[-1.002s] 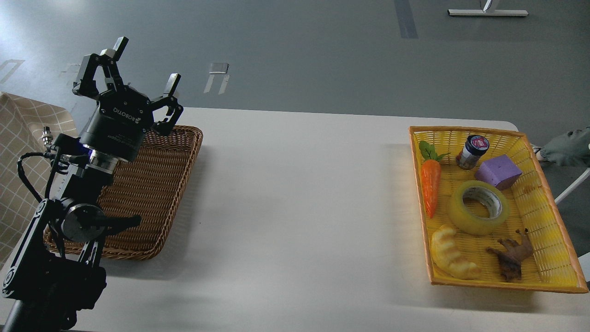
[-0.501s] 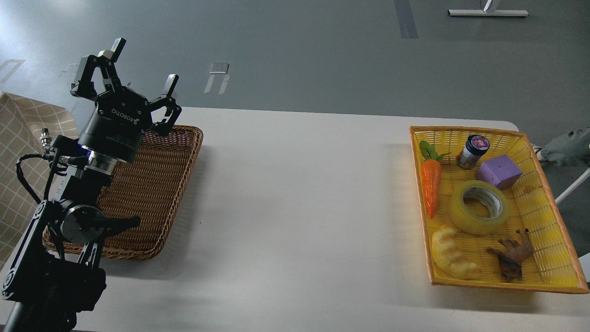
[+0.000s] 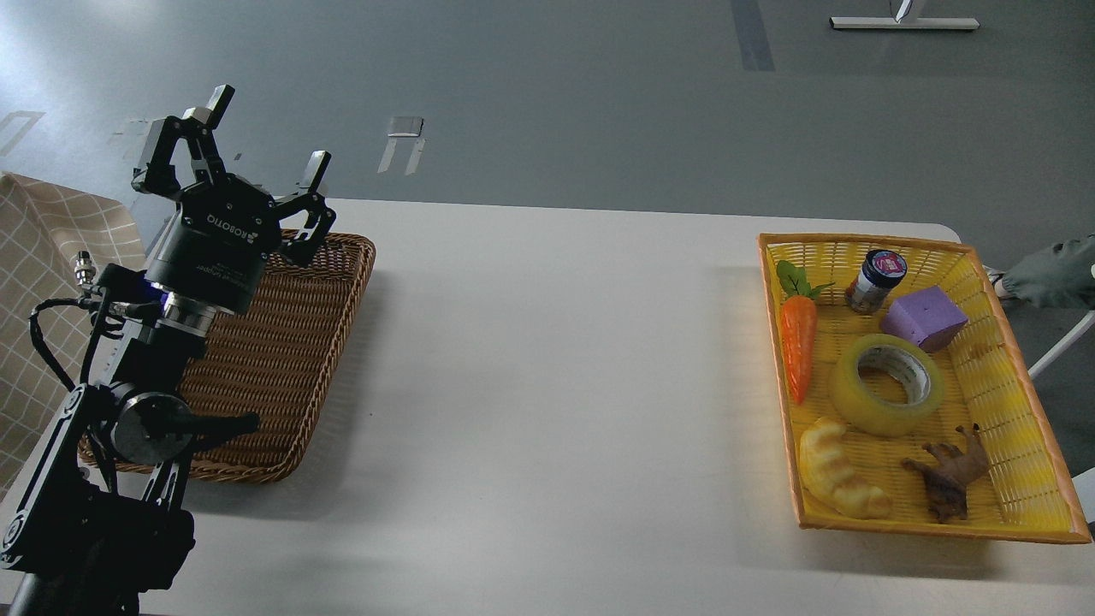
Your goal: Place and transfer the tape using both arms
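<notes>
The tape, a wide translucent yellow roll with a white printed core, lies flat in the middle of the yellow basket at the right of the table. My left gripper is raised above the far edge of the brown wicker tray at the left; its two fingers are spread wide and hold nothing. It is far from the tape, across the whole table. My right arm and gripper are out of view.
In the yellow basket around the tape lie a toy carrot, a small dark jar, a purple block, a ridged bread toy and a brown animal figure. A checked cloth hangs at the far left.
My left gripper has dropped slightly and tilted a little; it stays open. Nothing in the basket has moved.
</notes>
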`<state>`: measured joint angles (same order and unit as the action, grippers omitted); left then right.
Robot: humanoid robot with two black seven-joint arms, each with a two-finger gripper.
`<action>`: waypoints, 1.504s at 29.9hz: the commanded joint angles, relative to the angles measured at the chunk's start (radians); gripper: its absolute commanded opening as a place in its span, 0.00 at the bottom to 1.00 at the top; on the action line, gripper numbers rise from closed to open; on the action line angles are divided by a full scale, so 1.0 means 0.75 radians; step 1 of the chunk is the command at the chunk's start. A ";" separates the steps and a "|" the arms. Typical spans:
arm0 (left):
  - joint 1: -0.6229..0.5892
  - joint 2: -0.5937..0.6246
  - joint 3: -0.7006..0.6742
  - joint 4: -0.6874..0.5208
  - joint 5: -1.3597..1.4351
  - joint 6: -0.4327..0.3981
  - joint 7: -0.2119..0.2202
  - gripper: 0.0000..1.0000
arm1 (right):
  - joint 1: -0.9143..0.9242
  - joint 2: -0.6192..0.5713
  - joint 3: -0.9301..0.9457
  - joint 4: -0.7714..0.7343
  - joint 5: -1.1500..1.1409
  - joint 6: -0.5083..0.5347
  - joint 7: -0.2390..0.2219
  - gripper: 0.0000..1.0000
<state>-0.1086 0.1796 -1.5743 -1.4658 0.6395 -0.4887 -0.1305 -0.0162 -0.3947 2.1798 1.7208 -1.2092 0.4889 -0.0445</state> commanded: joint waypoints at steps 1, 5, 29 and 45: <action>0.004 0.006 -0.010 -0.007 0.000 0.000 0.000 1.00 | 0.007 0.101 0.003 0.015 0.007 0.000 0.111 1.00; 0.004 0.008 -0.028 -0.007 -0.002 0.000 0.000 1.00 | -0.023 0.024 0.003 0.017 -0.036 0.000 0.090 1.00; 0.038 0.002 -0.018 0.005 -0.002 0.000 0.002 1.00 | -0.025 -0.586 -0.777 0.013 -0.957 0.000 -0.135 0.99; 0.081 0.002 -0.010 0.009 -0.002 0.000 0.002 1.00 | -0.021 -0.482 -1.010 -0.118 -1.212 0.000 -0.139 0.96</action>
<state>-0.0549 0.1814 -1.5806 -1.4584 0.6394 -0.4887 -0.1288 -0.0360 -0.7895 1.4261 1.6628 -2.1199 0.4887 -0.1481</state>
